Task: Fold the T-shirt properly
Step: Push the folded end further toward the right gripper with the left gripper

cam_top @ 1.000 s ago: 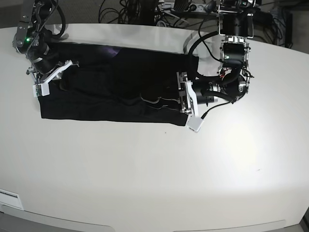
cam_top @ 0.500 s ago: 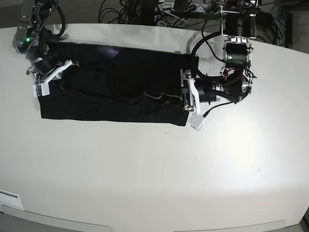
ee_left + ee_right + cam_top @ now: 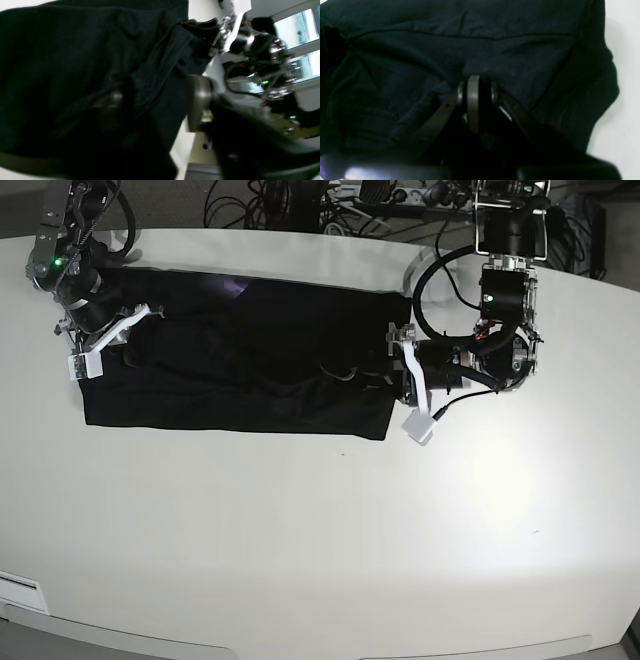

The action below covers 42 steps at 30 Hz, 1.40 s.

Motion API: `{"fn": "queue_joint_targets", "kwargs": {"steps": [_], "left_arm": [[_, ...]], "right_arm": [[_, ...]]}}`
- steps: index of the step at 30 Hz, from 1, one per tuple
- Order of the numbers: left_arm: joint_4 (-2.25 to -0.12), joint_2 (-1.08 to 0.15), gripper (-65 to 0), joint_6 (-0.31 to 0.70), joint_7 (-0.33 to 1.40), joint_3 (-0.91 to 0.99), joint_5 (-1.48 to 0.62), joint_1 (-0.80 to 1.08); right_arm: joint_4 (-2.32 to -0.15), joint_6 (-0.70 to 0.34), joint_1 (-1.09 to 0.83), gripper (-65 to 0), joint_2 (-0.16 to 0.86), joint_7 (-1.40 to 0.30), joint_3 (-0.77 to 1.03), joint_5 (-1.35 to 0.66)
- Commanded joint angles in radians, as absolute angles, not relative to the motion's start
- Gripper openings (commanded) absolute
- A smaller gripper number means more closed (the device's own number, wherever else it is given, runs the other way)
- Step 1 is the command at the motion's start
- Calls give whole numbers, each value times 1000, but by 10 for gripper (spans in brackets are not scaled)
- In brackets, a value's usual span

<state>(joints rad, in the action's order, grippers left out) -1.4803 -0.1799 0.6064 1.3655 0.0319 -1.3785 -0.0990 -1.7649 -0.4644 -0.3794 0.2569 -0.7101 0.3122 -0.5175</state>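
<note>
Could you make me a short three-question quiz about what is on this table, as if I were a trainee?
1. True or false: the large black cloth T-shirt hangs over the edge of the white table.
2. In the base view, which lies further left: the right gripper or the left gripper?
3. Multiple choice. The right gripper's jaws are: A) closed on a fold of the T-shirt, B) wide open above bare table, C) holding a cable.

Key:
1. False; it lies wholly on the table, as a long band.
2. The right gripper.
3. A
</note>
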Motion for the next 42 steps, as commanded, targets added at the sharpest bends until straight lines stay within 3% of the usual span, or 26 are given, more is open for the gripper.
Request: {"fn": "queue_joint_targets", "kwargs": {"steps": [1, 2, 16, 29, 30, 33, 35, 42], "left_arm": [[-1497, -179, -536, 606, 1362, 33, -1436, -114], [-1497, -179, -649, 605, 1362, 33, -1470, -112], [-1498, -33, -650, 580, 1396, -38, -1484, -95], [-1498, -11, -650, 606, 1396, -177, -1484, -97], [-1498, -11, -644, 606, 1396, -176, -1484, -97], [-1498, -11, -508, 545, 1396, -176, -1484, -98], [-1498, -11, -450, 515, 1396, -176, -1484, -104], [-1510, -14, -442, 480, 1396, -173, -1484, -218]], "right_arm": [[-1765, -459, -387, -552, 263, -763, 314, -501], [-1765, -454, -387, -552, 263, -761, 314, -502], [-1765, -453, -366, -552, 263, -753, 314, -501], [-1765, -454, -366, -551, 263, -756, 314, -501], [-1765, -454, -366, -551, 263, -756, 314, -501], [-1765, -459, -366, -551, 263, -756, 314, -501], [-1765, -472, -366, -551, 263, -756, 314, -501], [-1765, -472, -366, -551, 263, -757, 314, -501]]}}
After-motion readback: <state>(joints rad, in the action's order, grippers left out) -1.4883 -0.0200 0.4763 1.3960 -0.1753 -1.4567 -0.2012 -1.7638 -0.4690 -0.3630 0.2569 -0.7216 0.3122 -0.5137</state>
